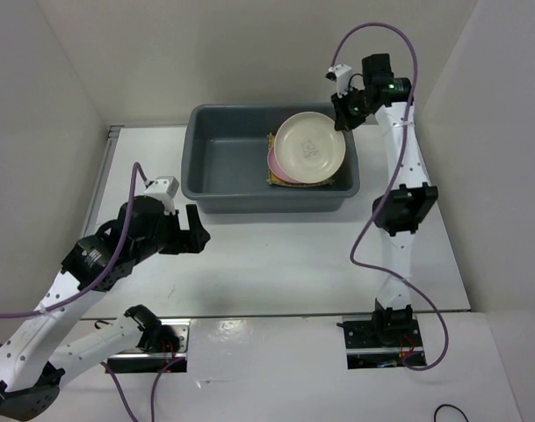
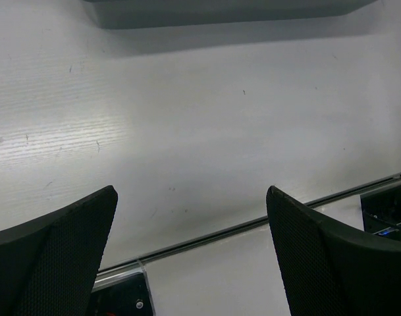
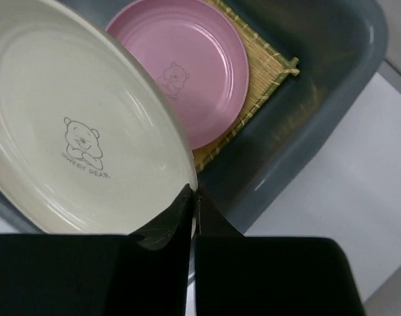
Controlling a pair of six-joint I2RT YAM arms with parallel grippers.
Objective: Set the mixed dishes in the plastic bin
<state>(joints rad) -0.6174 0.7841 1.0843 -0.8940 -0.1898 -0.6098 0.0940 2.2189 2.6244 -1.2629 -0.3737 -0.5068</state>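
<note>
Two arms logged | left gripper point(image 1: 197, 230) empty, jaws spread wide, over bare table point(image 1: 276, 255) just short of plastic bin point(image 1: 249, 112) | yellow mat point(image 3: 266, 66) in bin's right end, pink plate point(image 3: 187, 66) on it | right gripper point(image 3: 192, 197) pinched shut on cream plate point(image 1: 309, 147) rim, above pink plate | step: stowing cream plate | next, likely: lower onto pink plate, release.

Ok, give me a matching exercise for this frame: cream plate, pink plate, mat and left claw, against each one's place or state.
1. cream plate
2. pink plate
3. mat
4. left claw

A. lying on the mat
B. open, over the table
C. pinched at its rim by the right claw, over the bin
D. on the bin floor, under a plate

Pairs: 1-C, 2-A, 3-D, 4-B.
</note>
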